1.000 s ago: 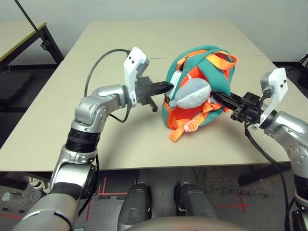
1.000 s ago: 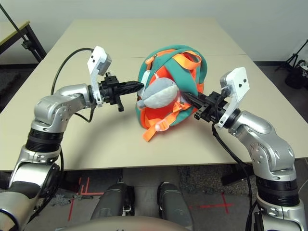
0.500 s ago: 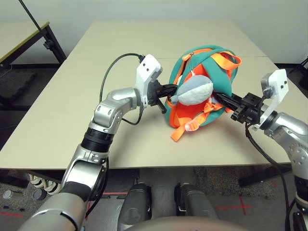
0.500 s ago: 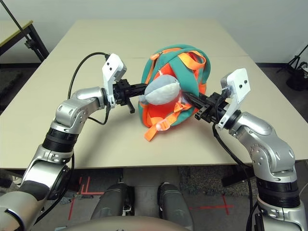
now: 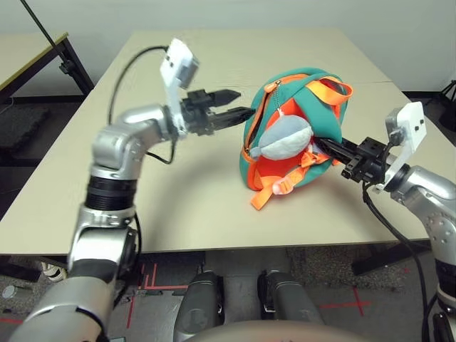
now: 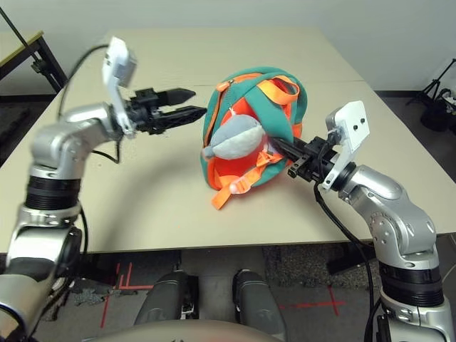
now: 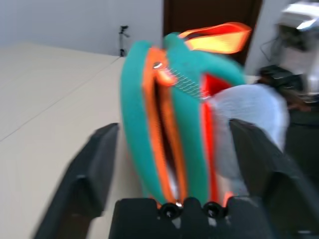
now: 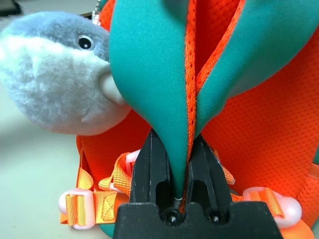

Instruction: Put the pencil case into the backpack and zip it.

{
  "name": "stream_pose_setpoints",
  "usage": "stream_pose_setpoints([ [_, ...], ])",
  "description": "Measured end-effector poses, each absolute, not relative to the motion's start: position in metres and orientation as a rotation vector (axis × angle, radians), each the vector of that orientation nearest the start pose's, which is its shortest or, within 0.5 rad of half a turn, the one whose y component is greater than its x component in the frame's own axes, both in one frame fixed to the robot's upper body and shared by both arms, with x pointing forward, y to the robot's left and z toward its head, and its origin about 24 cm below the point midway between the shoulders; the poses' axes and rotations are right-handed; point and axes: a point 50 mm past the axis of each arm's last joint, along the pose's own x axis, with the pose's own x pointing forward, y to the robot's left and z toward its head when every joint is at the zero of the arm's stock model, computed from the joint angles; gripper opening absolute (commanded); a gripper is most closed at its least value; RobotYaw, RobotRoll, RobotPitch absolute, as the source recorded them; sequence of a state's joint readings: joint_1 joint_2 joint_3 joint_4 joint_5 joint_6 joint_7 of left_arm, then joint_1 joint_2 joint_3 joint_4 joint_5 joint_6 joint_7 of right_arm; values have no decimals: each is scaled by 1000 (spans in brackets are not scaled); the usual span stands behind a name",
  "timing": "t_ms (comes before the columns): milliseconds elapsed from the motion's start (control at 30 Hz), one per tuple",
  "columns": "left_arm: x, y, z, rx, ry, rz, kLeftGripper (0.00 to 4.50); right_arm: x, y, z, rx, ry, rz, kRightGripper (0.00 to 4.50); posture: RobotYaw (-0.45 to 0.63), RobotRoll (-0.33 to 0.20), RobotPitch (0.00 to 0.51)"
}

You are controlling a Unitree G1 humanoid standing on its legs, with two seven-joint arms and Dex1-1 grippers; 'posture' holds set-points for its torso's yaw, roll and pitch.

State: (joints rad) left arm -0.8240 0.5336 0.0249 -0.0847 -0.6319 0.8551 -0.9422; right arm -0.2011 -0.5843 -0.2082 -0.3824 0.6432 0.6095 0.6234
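The teal and orange backpack (image 5: 320, 117) stands upright at the table's middle, with a grey-white plush shark (image 5: 285, 137) hanging on its front. My left gripper (image 5: 242, 103) is open, raised just off the backpack's left side, nothing between its fingers. In the left wrist view the orange zipper line (image 7: 160, 124) faces those open fingers and shows a narrow dark gap. My right gripper (image 8: 176, 145) is shut on a teal fold of the backpack (image 8: 149, 64) at its right side. The pencil case is out of view.
Orange straps with pale buckles (image 5: 274, 187) trail from the backpack toward the front edge of the beige table (image 5: 178, 199). Another table with a black frame (image 5: 32, 50) stands at the back left. Bare tabletop lies left of and behind the backpack.
My left gripper has opened, drawn away from the backpack's left opening, and lifted back to the left. The backpack has settled slightly. My right gripper keeps its hold.
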Motion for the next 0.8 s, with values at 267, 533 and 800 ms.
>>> stream_pose_setpoints([
  [267,282,108,254,58,38,-1416,4500,257,-203,169,-13,-11,735,63,59,0,73],
  [533,288,99,230,50,82,-1401,4500,257,-203,169,-11,-10,732,63,44,0,69],
  [800,296,87,200,-31,114,-1393,4500,253,-204,165,-9,-2,713,63,4,0,75],
])
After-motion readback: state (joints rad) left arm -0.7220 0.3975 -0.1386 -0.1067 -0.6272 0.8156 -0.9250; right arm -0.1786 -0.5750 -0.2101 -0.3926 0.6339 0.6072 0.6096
